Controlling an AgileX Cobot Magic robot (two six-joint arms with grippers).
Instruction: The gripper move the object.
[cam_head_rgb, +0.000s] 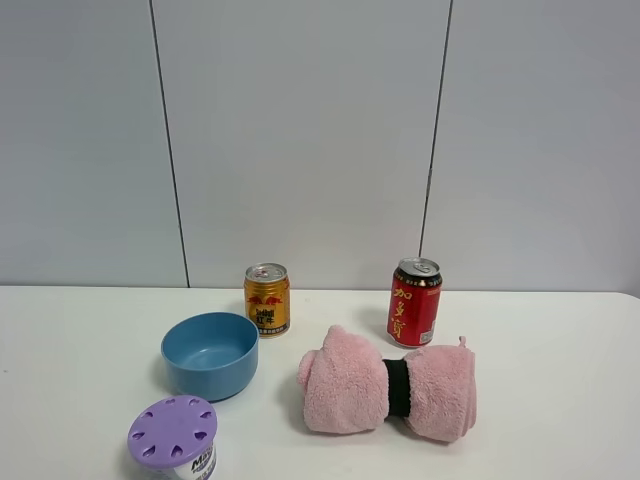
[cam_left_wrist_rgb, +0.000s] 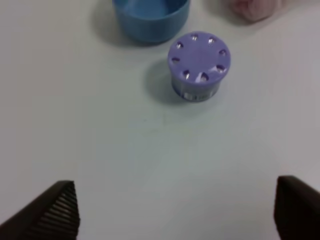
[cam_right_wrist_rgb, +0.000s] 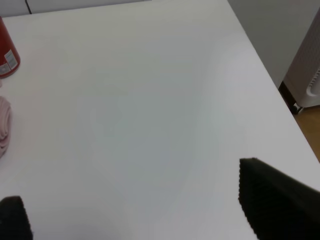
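Left gripper (cam_left_wrist_rgb: 175, 210) is sitting spread wide, both fingertips (cam_left_wrist_rgb: 57, 210) showing at the frame corners with bare white table (cam_left_wrist_rgb: 100, 150) between them, nothing grasped. The object (cam_left_wrist_rgb: 198, 65), a lilac-lidded tub with a ring of petal holes, is standing upright on the table ahead of the left gripper, well apart from the fingertips and slightly off toward the right-hand finger, so not lined up dead centre. Blue bowl (cam_left_wrist_rgb: 150, 17) is sitting just beyond the object, near it but not touching as far as the left wrist view is showing; a bit of the pink towel (cam_left_wrist_rgb: 252, 9) is peeking in further out. In the exterior high view the object (cam_head_rgb: 175, 438) is sitting at the front edge of the frame, partly cropped, with the bowl (cam_head_rgb: 211, 355) just behind it, the gold can (cam_head_rgb: 267, 299) behind that, and the rolled pink towel (cam_head_rgb: 388, 383) with its black band in front of the red can (cam_head_rgb: 415, 302). Neither arm is showing in that view. Right gripper (cam_right_wrist_rgb: 145, 205) is also hanging released over bare table, fingers far apart, nothing between them; the red can (cam_right_wrist_rgb: 6, 50) and the towel edge (cam_right_wrist_rgb: 4, 125) are lying well off to its one side, far from the object
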